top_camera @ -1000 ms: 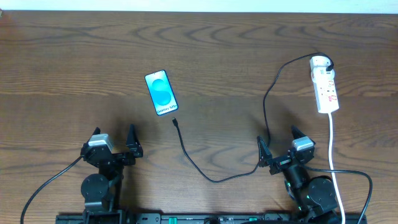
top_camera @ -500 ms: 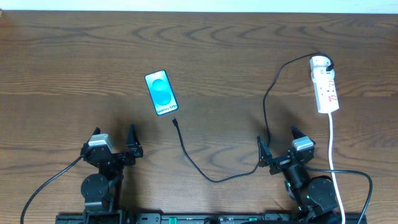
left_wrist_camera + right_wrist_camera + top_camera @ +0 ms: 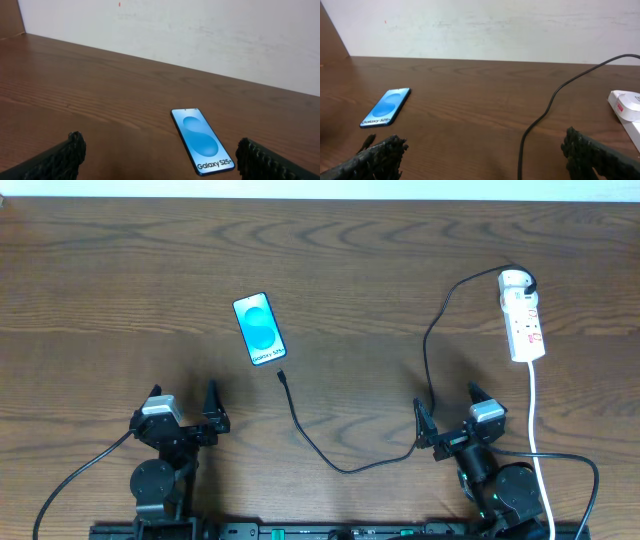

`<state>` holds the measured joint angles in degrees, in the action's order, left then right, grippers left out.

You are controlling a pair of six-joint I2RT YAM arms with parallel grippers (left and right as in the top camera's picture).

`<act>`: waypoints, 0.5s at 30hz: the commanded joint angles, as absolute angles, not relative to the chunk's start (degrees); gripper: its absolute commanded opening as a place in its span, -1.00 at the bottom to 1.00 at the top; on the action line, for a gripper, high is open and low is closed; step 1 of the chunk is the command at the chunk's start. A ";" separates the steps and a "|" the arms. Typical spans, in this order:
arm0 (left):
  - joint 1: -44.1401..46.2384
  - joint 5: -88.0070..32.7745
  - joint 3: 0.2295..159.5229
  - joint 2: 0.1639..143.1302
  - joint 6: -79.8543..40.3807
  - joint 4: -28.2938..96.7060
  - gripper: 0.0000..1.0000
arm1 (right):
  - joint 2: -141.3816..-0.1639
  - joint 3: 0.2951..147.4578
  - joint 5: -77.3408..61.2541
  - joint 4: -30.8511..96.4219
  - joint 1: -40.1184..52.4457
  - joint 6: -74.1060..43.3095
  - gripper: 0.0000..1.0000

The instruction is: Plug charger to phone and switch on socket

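The phone (image 3: 259,329) lies face up on the table, blue screen lit; it also shows in the left wrist view (image 3: 201,141) and the right wrist view (image 3: 386,107). The charger (image 3: 340,465), a thin black cable, runs from its connector tip (image 3: 282,375) just below the phone, curves past the right arm and up to the socket (image 3: 523,316) at the far right. The cable also shows in the right wrist view (image 3: 540,120). My left gripper (image 3: 182,408) is open and empty near the front edge. My right gripper (image 3: 447,412) is open and empty, with the cable on the table below its left finger.
A thicker white cord (image 3: 533,410) runs from the socket down to the front edge beside the right arm. The wooden table (image 3: 120,280) ends at a white wall at the back (image 3: 200,35).
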<state>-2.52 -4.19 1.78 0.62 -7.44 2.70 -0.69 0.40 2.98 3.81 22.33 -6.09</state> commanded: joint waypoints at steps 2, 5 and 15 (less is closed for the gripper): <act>-2.72 -5.37 0.23 0.21 -6.66 3.57 0.96 | -0.34 0.32 3.03 4.05 22.06 -6.79 0.99; -2.72 -5.34 0.23 0.21 -6.66 3.57 0.96 | -0.34 0.32 3.03 4.05 22.06 -6.79 0.99; -2.72 -5.37 0.23 0.21 -6.66 3.57 0.96 | -0.69 0.32 3.03 4.05 22.06 -6.79 0.99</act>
<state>-2.52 -4.19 1.78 0.62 -7.44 2.68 -0.69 0.40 2.98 3.81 22.33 -6.09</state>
